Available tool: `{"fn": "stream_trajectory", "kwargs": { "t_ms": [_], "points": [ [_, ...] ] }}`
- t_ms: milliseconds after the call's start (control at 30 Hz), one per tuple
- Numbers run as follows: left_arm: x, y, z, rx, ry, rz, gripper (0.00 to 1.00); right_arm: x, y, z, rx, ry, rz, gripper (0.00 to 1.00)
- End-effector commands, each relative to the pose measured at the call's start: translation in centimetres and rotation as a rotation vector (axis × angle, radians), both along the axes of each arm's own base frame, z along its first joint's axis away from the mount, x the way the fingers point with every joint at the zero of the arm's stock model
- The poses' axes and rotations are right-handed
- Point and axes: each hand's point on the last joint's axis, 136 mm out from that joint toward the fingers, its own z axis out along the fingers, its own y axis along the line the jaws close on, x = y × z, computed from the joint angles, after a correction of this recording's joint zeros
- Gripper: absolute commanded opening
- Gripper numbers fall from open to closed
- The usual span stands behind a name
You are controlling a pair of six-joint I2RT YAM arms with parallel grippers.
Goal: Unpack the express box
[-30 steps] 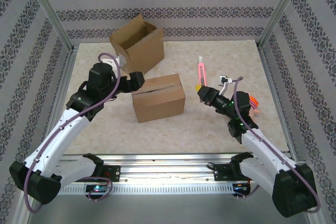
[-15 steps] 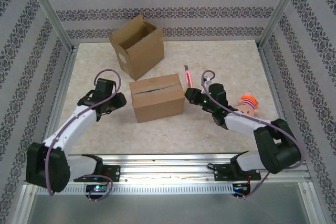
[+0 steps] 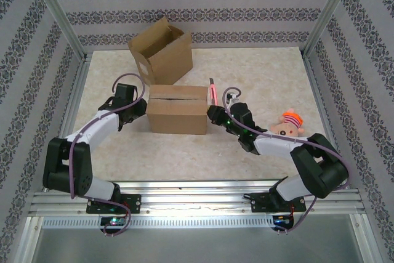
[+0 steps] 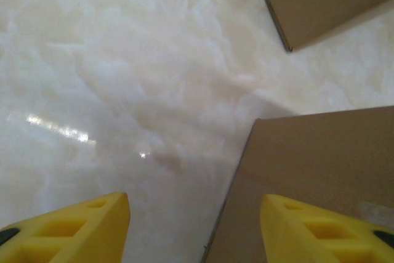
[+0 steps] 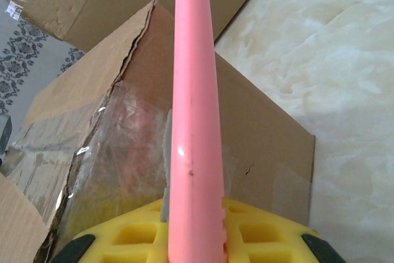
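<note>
The sealed express box [image 3: 177, 110] lies mid-table with clear tape along its top seam. My left gripper [image 3: 136, 111] is at its left end, open. In the left wrist view the yellow fingers [image 4: 80, 226] stand apart, one over the bare table and the other over the box's brown side [image 4: 320, 170]; nothing is gripped. My right gripper [image 3: 213, 115] is at the box's right end, shut on a pink utility knife [image 3: 213, 90]. In the right wrist view the knife [image 5: 192, 121] runs up from my gripper [image 5: 194, 214] across the taped box [image 5: 111, 133].
An open, empty-looking cardboard box [image 3: 161, 53] stands at the back left, close behind the sealed one. A plush doll with an orange striped hat [image 3: 286, 124] lies to the right beside my right arm. Metal frame posts and patterned walls enclose the table.
The sealed box has turned from angled to square-on and shifted slightly back. My left gripper came in to its left end. My right gripper carried the knife left to the box's right end.
</note>
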Motion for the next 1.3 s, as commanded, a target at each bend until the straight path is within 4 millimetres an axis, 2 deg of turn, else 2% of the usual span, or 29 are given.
{"fn": "stream_trajectory", "kwargs": {
  "t_ms": [0,133,267,433,567,667,733,800,867,933,1267],
  "points": [
    [2.6,-2.1,2.0,-0.048,-0.097,-0.082,0.62,-1.3,1.3,1.5,0.054,-0.032,0.025,0.0],
    [2.8,-1.3,1.9,-0.028,-0.09,-0.059,0.75,-1.7,0.7,1.6,0.048,-0.034,0.008,0.0],
    [2.2,0.7,2.7,0.03,-0.087,-0.015,0.83,-1.9,0.3,1.7,0.047,-0.031,-0.003,0.0],
    [0.8,3.2,5.5,0.114,-0.113,0.033,0.88,-2.1,-0.1,1.7,0.061,-0.028,-0.018,0.0],
    [0.1,3.6,8.0,0.14,-0.143,0.028,0.91,-2.3,-0.4,1.9,0.077,-0.026,-0.032,0.0],
    [0.4,1.8,10.2,0.063,-0.216,-0.044,0.95,-2.5,-0.8,1.9,0.072,-0.03,-0.049,0.0],
    [1.2,-0.9,11.7,-0.042,-0.283,-0.153,1.0,-2.5,-1.2,1.9,0.062,-0.034,-0.063,0.0],
    [2.0,-3.6,12.8,-0.143,-0.331,-0.266,1.0,-2.6,-1.4,2.2,0.056,-0.041,-0.067,0.0],
    [2.8,-5.7,13.3,-0.188,-0.346,-0.346,1.0,-2.7,-1.5,2.4,0.055,-0.044,-0.064,0.0],
    [3.6,-7.0,13.3,-0.155,-0.353,-0.396,1.0,-3.0,-1.7,2.8,0.057,-0.051,-0.059,0.0],
    [5.9,-8.2,11.3,0.031,-0.4,-0.41,0.99,-3.9,-3.5,3.9,0.083,-0.067,-0.067,0.0]
  ]
}}
